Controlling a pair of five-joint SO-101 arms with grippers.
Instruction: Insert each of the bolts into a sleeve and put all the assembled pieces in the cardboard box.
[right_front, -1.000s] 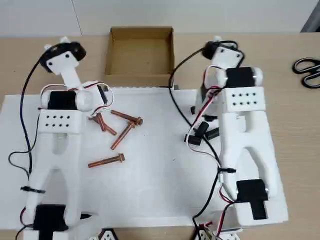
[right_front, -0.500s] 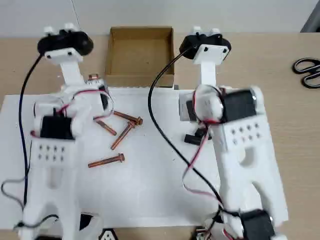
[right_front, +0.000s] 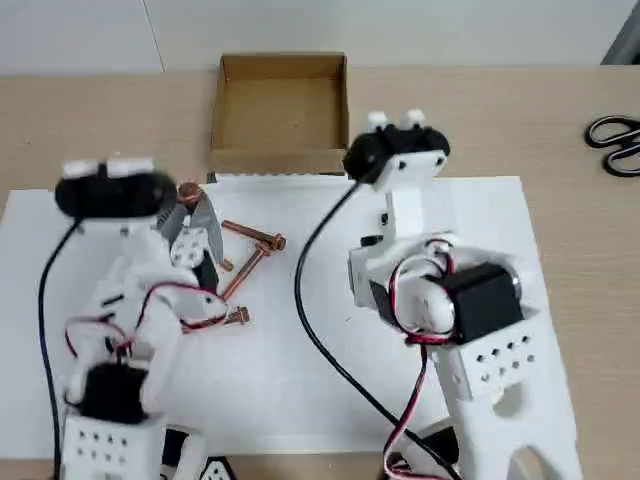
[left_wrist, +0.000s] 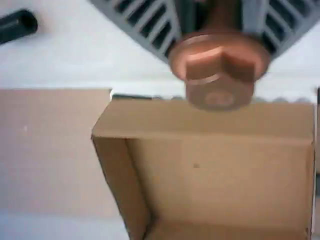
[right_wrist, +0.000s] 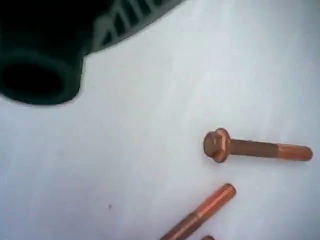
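The open cardboard box (right_front: 280, 110) stands on the worktop (right_front: 560, 100), right against the far edge of the white sheet (right_front: 300, 390). One copper bolt (left_wrist: 217, 70) is held clear of the sheet between ribbed grey jaws, its flanged hex head toward the box, while several more bolts (right_front: 252, 234) lie scattered flat on the sheet's left half. A black sleeve (right_wrist: 37, 75) is held above the sheet with its open end showing, and a second sleeve (left_wrist: 17, 25) lies on the sheet.
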